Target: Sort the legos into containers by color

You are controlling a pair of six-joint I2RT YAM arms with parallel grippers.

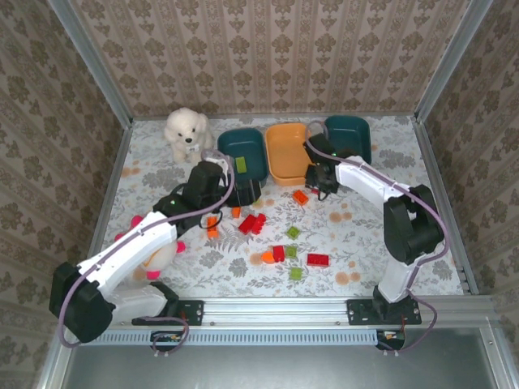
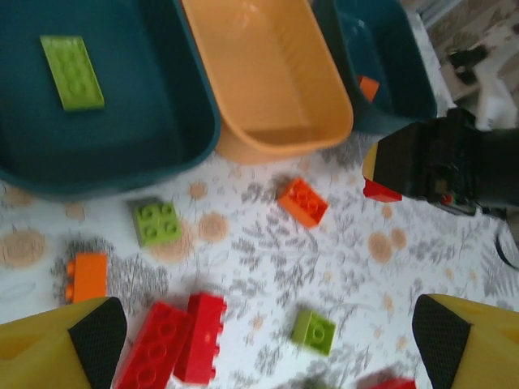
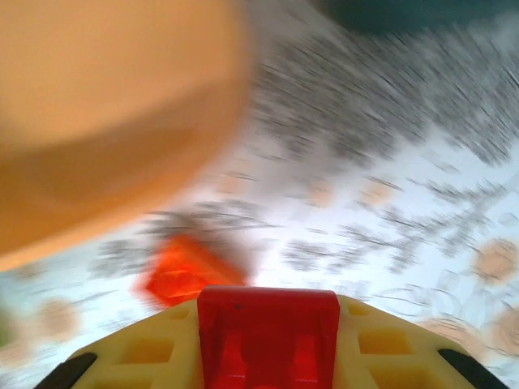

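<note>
Three bins stand at the back: a left teal bin (image 1: 243,150) holding a long green brick (image 2: 73,71), an orange bin (image 1: 288,152) and a right teal bin (image 1: 349,134) with an orange brick (image 2: 369,87) inside. My right gripper (image 1: 323,180) hovers in front of the orange bin, shut on a red brick (image 3: 268,336), with an orange brick (image 3: 185,270) on the table below it. My left gripper (image 2: 268,340) is open above two red bricks (image 2: 178,340) and a green brick (image 2: 314,331). Several more red, orange and green bricks (image 1: 292,253) lie mid-table.
A white plush dog (image 1: 185,132) sits at the back left beside the left teal bin. A pink-and-yellow doll (image 1: 154,251) lies under my left arm. Patterned walls enclose the table on three sides.
</note>
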